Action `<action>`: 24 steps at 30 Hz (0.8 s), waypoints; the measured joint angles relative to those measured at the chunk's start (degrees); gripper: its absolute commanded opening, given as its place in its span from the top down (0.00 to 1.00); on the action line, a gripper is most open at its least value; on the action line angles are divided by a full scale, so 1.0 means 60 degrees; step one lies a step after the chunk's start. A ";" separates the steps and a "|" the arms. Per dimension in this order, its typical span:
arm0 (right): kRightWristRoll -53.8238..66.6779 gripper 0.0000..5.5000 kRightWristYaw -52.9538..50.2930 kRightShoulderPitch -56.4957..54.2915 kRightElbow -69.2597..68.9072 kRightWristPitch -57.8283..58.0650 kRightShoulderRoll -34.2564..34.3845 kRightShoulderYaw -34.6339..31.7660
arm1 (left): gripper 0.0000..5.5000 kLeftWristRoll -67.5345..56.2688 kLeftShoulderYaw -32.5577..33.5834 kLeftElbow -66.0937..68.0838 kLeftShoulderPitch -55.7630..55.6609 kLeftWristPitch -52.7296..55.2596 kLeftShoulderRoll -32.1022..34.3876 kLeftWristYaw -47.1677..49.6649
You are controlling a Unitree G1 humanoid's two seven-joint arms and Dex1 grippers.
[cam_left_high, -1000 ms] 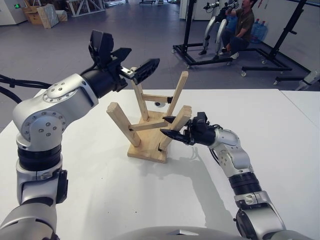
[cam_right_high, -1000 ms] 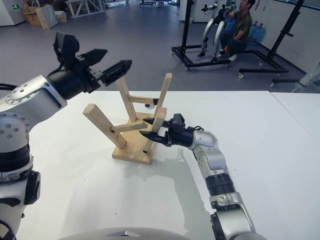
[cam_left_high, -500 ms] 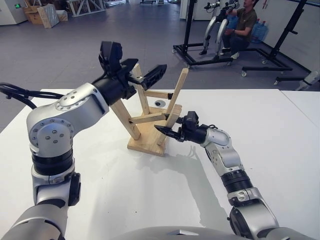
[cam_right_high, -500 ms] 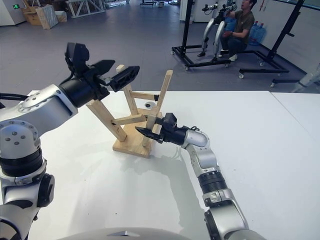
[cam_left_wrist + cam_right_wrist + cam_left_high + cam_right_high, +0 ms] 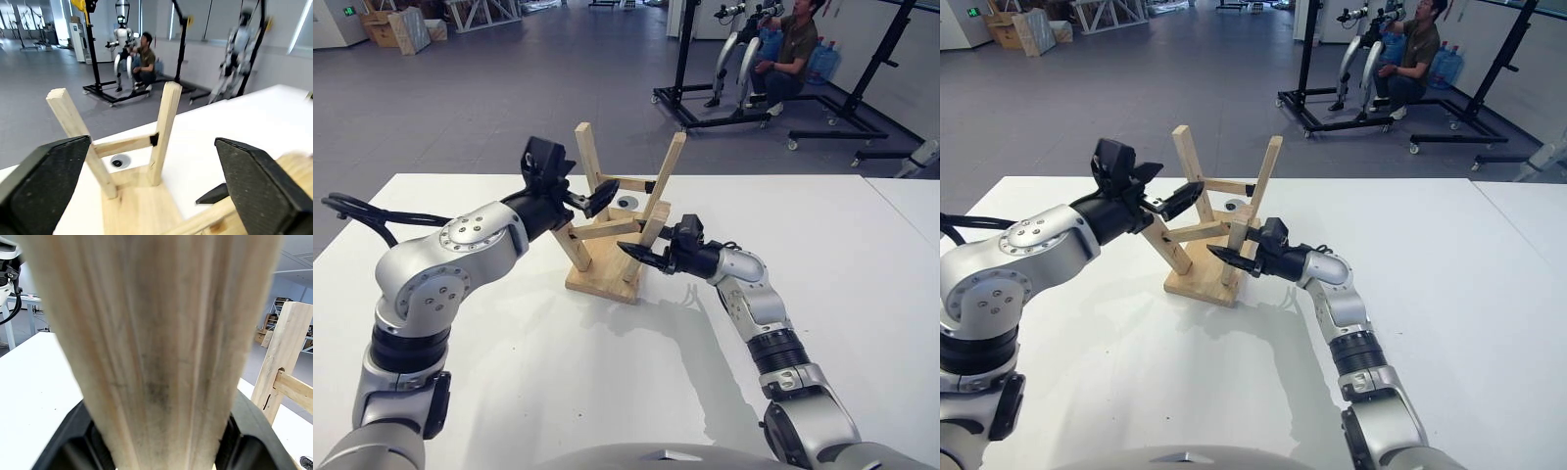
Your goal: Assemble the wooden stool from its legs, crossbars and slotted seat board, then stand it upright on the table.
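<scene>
Stool (image 5: 607,257) sits upside down on white table (image 5: 558,372), seat board (image 5: 597,282) flat on the surface and legs pointing up. Crossbar (image 5: 628,184) joins the two far legs. Left gripper (image 5: 587,201) is released, fingers spread wide, just above slanted leg (image 5: 571,245) on the stool's left side. Right gripper (image 5: 636,251) is clenched on near leg (image 5: 654,227), high up, well above the seat board.

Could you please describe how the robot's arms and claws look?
The left arm and right arm are silver with rounded joints and black bands. The left claw and right claw are black with tapered fingers. Black cables run from the left arm.
</scene>
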 measured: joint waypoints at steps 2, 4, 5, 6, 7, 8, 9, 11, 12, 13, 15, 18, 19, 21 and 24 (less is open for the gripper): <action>0.0001 0.63 0.0000 0.0000 0.0000 0.0005 0.0003 -0.0008 | 0.30 0.0825 -0.0442 -0.0039 -0.0014 -0.0156 0.0266 -0.0397; 0.0003 0.63 0.0000 0.0000 -0.0003 0.0010 0.0007 -0.0013 | 0.36 0.1577 -0.0864 -0.0053 -0.0026 -0.0303 0.0432 -0.0784; 0.0003 0.63 0.0000 0.0000 -0.0008 0.0017 0.0008 -0.0015 | 0.39 0.1976 -0.1078 -0.0060 -0.0026 -0.0348 0.0500 -0.0995; 0.0004 0.63 -0.0002 0.0000 -0.0014 0.0037 0.0010 -0.0016 | 0.42 0.2278 -0.1255 -0.0063 -0.0026 -0.0399 0.0525 -0.1145; 0.0012 0.63 -0.0029 0.0000 -0.0034 0.0115 0.0014 -0.0021 | 0.46 0.2533 -0.1381 -0.0070 -0.0026 -0.0449 0.0525 -0.1291; 0.0014 0.63 -0.0066 0.0000 -0.0075 0.0186 0.0016 -0.0024 | 0.46 0.2782 -0.1547 -0.0084 -0.0024 -0.0510 0.0511 -0.1421; 0.0015 0.63 -0.0089 0.0000 -0.0096 0.0212 0.0026 -0.0024 | 0.46 0.2956 -0.1685 -0.0094 -0.0019 -0.0528 0.0499 -0.1532; 0.0025 0.63 -0.0134 0.0000 -0.0151 0.0315 0.0040 -0.0026 | 0.46 0.3400 -0.2004 -0.0099 -0.0001 -0.0587 0.0443 -0.1807; 0.0029 0.63 -0.0146 0.0000 -0.0153 0.0349 0.0054 -0.0026 | 0.46 0.3559 -0.2052 -0.0102 0.0005 -0.0590 0.0355 -0.1895; 0.0031 0.63 -0.0158 0.0001 -0.0161 0.0366 0.0064 -0.0026 | 0.46 0.3622 -0.2056 -0.0114 0.0004 -0.0589 0.0262 -0.1928; 0.0032 0.63 -0.0182 0.0000 -0.0173 0.0392 0.0091 -0.0028 | 0.46 0.3734 -0.2043 -0.0155 -0.0004 -0.0568 0.0102 -0.2085; 0.0032 0.63 -0.0193 0.0000 -0.0178 0.0394 0.0097 -0.0027 | 0.46 0.3887 -0.1941 -0.0199 -0.0076 -0.0415 -0.0049 -0.2286; 0.0032 0.63 -0.0194 0.0001 -0.0178 0.0394 0.0097 -0.0027 | 0.46 0.3930 -0.1925 -0.0234 -0.0122 -0.0374 -0.0071 -0.2345; 0.0030 0.63 -0.0195 0.0001 -0.0179 0.0394 0.0096 -0.0027 | 0.46 0.4011 -0.1845 -0.0350 -0.0205 -0.0283 -0.0079 -0.2465; 0.0030 0.63 -0.0195 0.0001 -0.0179 0.0394 0.0096 -0.0026 | 0.46 0.4279 -0.1753 -0.0420 -0.0347 -0.0210 -0.0080 -0.2579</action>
